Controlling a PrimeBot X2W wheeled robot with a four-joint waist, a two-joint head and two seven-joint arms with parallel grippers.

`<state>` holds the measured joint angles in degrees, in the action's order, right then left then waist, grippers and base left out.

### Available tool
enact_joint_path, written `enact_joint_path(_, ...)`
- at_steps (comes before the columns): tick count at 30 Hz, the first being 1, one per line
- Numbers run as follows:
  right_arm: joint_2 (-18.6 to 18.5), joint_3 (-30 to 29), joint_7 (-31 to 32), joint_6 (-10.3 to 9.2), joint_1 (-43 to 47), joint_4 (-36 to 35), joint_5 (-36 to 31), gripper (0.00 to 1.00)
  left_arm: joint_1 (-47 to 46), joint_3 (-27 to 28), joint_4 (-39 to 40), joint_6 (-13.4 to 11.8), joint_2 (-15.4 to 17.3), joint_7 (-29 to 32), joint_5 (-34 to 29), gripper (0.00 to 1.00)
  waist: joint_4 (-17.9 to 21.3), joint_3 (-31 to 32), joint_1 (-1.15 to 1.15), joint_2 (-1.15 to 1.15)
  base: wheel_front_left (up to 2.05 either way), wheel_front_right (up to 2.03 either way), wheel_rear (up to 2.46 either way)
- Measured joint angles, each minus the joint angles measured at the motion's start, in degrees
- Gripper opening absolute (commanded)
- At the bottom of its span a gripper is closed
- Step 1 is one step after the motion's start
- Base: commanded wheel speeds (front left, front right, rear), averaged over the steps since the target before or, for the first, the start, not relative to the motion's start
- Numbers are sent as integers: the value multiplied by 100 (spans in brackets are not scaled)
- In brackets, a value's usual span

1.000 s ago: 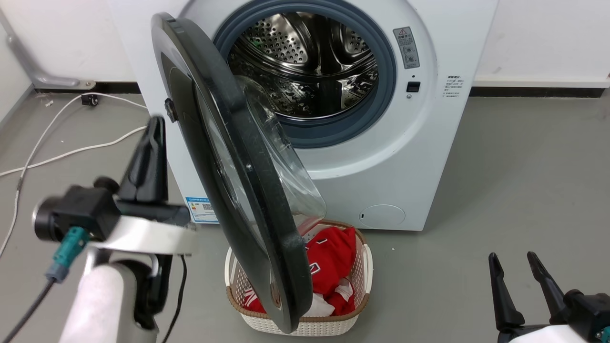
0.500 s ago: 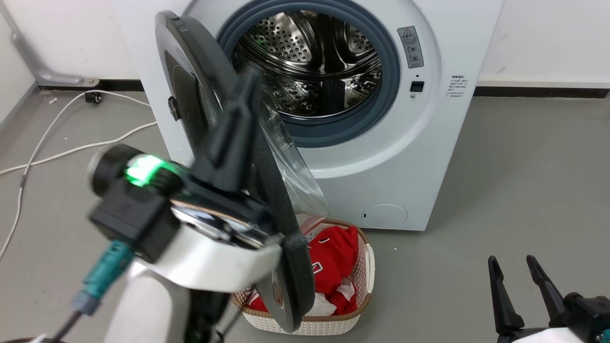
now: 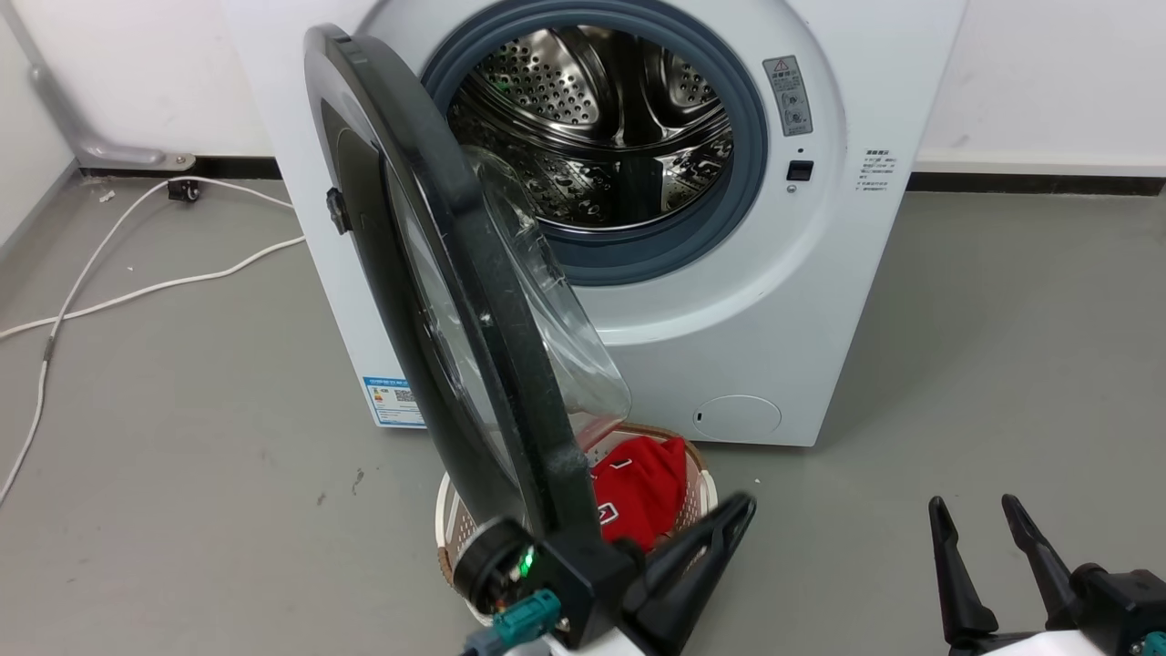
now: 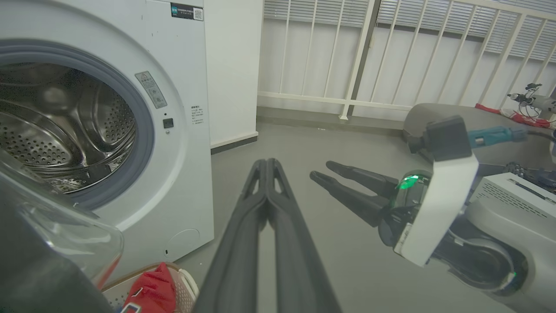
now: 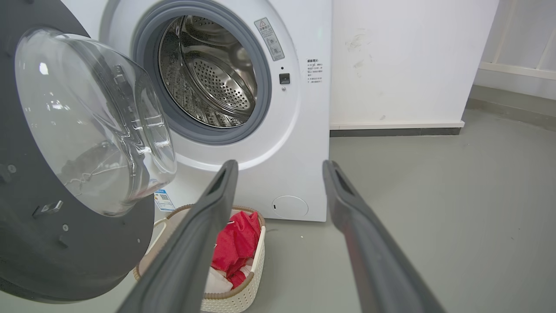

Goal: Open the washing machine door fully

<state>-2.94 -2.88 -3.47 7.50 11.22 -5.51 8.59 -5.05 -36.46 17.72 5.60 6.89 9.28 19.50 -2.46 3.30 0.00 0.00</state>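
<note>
Compared with half a second ago, the left hand [image 3: 742, 507] is no longer rising in front of the washing machine door [image 3: 437, 228]. It is now sitting low at the near edge of the head view, just right of the door's bottom rim, while the door is keeping nearly the same angle. Its arm is coming in from the near side and its fingers [image 4: 234, 261] are pointing to the far right, over the floor [image 3: 182, 410]. They are lying pressed together along their length, with nothing between them. Whether the wrist is touching the door rim, I cannot tell.

The right hand [image 3: 973, 506] is resting low at the near right, its fingers spread wide and empty.

The door is standing about half open, hinged at the left of the white washing machine [image 3: 820, 301], with its edge turned toward the robot and its plane running from far to near. Its glass bowl [image 3: 565, 346] is facing right, toward the drum [image 3: 601, 118]. The door's near lower edge is hanging above the basket [image 5: 239, 300] of red clothes [image 3: 647, 483].
</note>
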Motion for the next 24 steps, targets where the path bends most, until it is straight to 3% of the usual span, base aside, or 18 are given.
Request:
enact_joint_path(6, 0, 5, 22, 0, -1, -1, -15, 100, 403, -107, -699, -147, 112, 16, -20, 0, 45, 24, 0, 0, 0, 0, 0)
enact_joint_path(14, 0, 0, 21, 0, -5, 51, 26, 100, 297, 205, -1444, -499, 126, -266, -210, 0, 44, 3, 0, 0, 0, 0, 0)
enact_joint_path(24, 0, 1, -30, 0, -16, 162, 34, 100, 179, 458, -1737, -773, 144, -501, -265, 0, -49, -1, 0, 0, 0, 0, 0)
